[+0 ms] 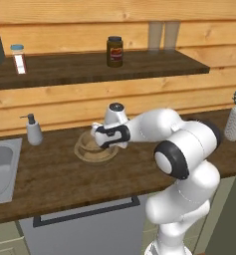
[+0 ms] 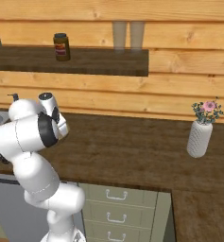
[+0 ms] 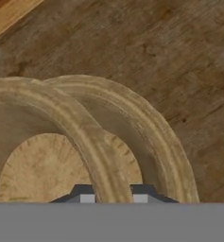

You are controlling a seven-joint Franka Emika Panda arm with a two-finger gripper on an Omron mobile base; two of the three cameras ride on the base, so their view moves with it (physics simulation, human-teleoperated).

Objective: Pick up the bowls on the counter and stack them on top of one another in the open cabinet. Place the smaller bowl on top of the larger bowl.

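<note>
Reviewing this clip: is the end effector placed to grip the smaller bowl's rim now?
Probably yes: the end effector straddles the smaller bowl rim, held above the larger bowl; nothing blocks it.

The smaller bowl (image 3: 38, 142) is held just above the larger bowl (image 1: 84, 153) on the counter (image 1: 55, 174), toward one side. The gripper (image 3: 113, 196) hangs over them, its jaws astride the smaller bowl's rim, holding it. A soap dispenser (image 1: 34, 130) stands left of the bowls, beside the sink (image 1: 2, 167). A vase (image 2: 199, 137) stands far right. On the wall shelf (image 1: 89, 67) above rest a jar (image 1: 114, 51) and a bottle (image 1: 19, 59).
</note>
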